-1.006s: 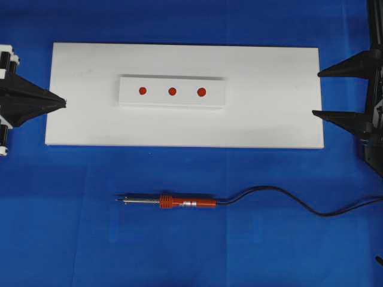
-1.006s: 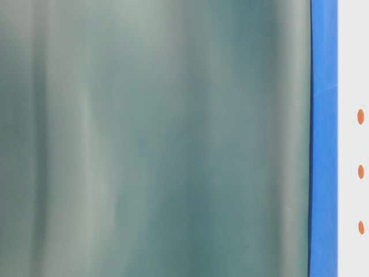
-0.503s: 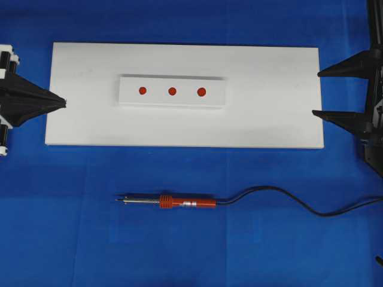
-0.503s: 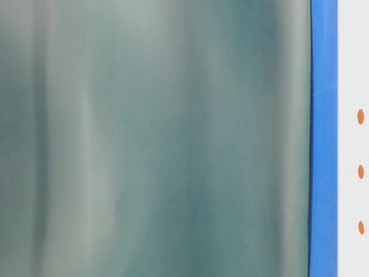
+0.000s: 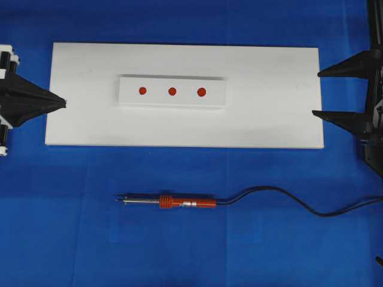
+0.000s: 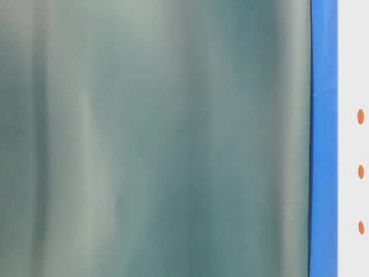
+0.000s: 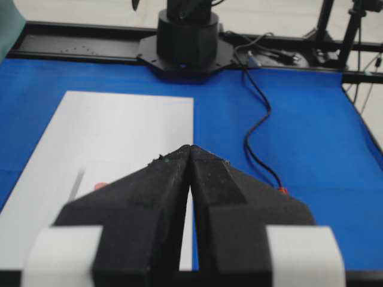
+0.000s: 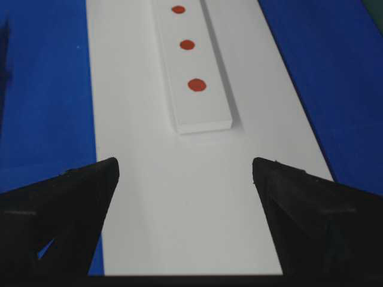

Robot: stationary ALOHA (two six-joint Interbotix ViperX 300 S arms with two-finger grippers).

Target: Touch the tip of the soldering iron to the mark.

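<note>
Nothing has moved in the last second, so the job has not started. The soldering iron (image 5: 179, 202) lies on the blue surface (image 5: 60, 227), near the white board (image 5: 269, 119). The mark (image 5: 172, 91) waits untouched. The left pincer (image 5: 60, 103) is closed and empty; the right pincer (image 5: 316, 92) is wide open. No containers here.

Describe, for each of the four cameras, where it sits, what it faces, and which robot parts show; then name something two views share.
Overhead: above the table, looking down on white board, soldering iron, both hands.
Table-level: low, mostly blocked by a blurred green surface; no robot part.
Left wrist: behind the shut left hand, facing the opposite arm's base.
Right wrist: behind the open right hand, facing the strip.
Shared: the middle red dot.
</note>
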